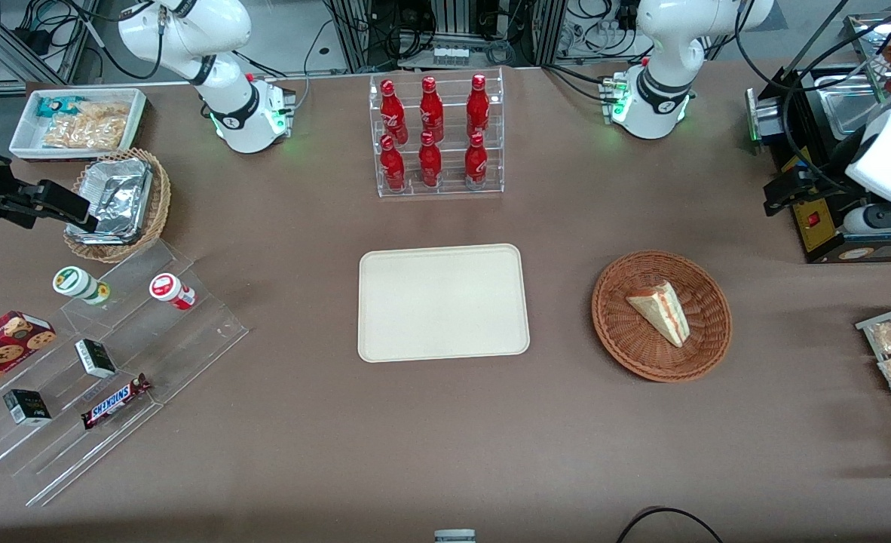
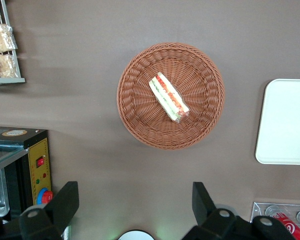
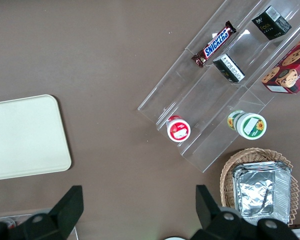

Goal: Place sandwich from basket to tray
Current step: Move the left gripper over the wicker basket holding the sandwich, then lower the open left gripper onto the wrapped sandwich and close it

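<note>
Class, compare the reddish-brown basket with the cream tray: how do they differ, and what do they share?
The basket is round, woven and reddish-brown; the tray is rectangular, smooth and cream. The basket holds the sandwich; the tray holds nothing. Both are shallow and sit on the brown table. The gripper hovers with jaws open, above the table beside the basket.

I am reading just one clear word: "SNICKERS", in blue on the white band of the candy bar [image 1: 116, 401] lying on the clear stepped stand [image 1: 151, 362] toward the parked arm's end of the table. The red bottles [image 1: 431, 132] are showing white script too small to read.

My gripper [image 2: 135, 207] is hovering wide open, well above the table.
</note>
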You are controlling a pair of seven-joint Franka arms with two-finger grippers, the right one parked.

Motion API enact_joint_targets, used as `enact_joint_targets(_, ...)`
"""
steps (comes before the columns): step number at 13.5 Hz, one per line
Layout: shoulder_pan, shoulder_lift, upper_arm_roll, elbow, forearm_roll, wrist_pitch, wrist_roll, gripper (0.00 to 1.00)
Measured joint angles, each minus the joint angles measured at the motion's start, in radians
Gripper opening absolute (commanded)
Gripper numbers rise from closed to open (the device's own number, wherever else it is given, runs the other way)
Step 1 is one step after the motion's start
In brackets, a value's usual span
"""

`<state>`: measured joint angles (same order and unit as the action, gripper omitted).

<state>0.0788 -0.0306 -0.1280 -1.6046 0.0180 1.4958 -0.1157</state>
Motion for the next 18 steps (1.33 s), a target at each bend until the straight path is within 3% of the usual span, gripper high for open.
enact_joint_targets(7, 0.003, 0.022, 0.000, -0.033, 0.000, 0.002, 0.001, 1.00)
enact_joint_targets(11, 0.003, 0.051, -0.002, -0.212, 0.000, 0.205, -0.039, 1.00)
enact_joint_targets(14, 0.003, 0.054, -0.017, -0.348, -0.002, 0.382, -0.213, 1.00)
enact_joint_targets(18, 0.002, 0.055, -0.069, -0.490, -0.002, 0.622, -0.646, 1.00)
